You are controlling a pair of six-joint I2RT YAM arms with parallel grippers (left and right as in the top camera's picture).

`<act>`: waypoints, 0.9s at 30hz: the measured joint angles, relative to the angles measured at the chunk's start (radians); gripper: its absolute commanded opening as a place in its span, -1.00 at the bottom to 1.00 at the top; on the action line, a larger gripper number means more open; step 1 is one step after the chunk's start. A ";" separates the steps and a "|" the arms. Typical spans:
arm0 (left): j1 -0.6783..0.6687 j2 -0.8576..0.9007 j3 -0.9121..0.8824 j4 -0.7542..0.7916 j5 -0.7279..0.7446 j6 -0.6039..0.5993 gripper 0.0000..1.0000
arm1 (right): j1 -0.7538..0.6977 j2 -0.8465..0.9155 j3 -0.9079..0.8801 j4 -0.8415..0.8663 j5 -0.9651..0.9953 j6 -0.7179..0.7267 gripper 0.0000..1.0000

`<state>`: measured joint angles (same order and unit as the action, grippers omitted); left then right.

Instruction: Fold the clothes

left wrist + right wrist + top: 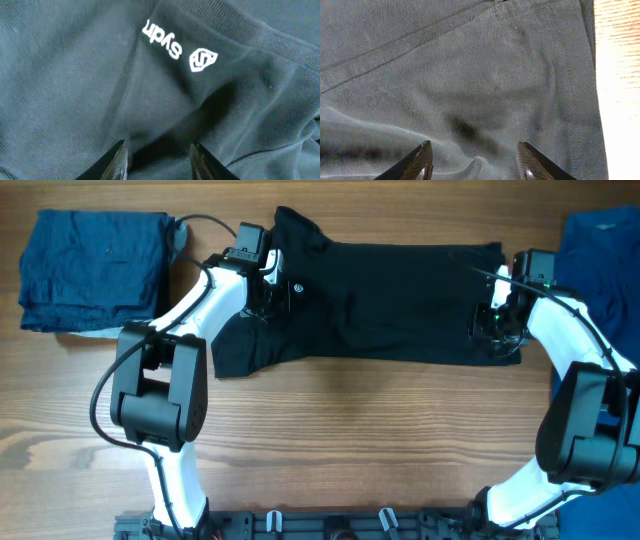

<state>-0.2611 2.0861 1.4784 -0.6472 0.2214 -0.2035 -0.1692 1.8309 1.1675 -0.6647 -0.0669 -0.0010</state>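
The black short-sleeved shirt (390, 300) lies spread across the table's far half, collar end at the left, hem at the right. My left gripper (268, 292) is over its chest beside the white logo (202, 59); its fingers (159, 159) are open with a fabric crease between the tips. My right gripper (497, 320) is over the hem end; its fingers (476, 161) are open, straddling a raised wrinkle of black fabric (470, 90). Neither jaw is closed on cloth.
Dark blue folded garments (95, 268) sit at the far left. A royal blue garment (605, 270) lies at the far right edge. Bare wood table (360, 440) runs in front of the shirt.
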 measured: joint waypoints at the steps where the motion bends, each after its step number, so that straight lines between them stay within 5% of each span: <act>1: 0.000 0.000 0.000 0.005 -0.012 0.015 -0.15 | 0.000 0.000 -0.001 0.001 0.002 0.000 0.11; 9: 0.000 0.027 0.000 0.043 -0.038 0.135 -0.23 | 0.000 0.000 -0.001 0.005 0.005 0.000 0.12; 14: 0.001 0.050 0.000 0.057 -0.051 0.160 -0.85 | 0.000 0.000 -0.001 0.006 0.006 0.000 0.13; 27: 0.001 0.021 0.000 0.051 -0.057 0.162 -0.92 | 0.000 0.000 -0.001 0.008 0.008 0.000 0.13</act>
<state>-0.2600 2.1067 1.4784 -0.5957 0.1642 -0.0418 -0.1692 1.8309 1.1664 -0.6567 -0.0586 -0.0013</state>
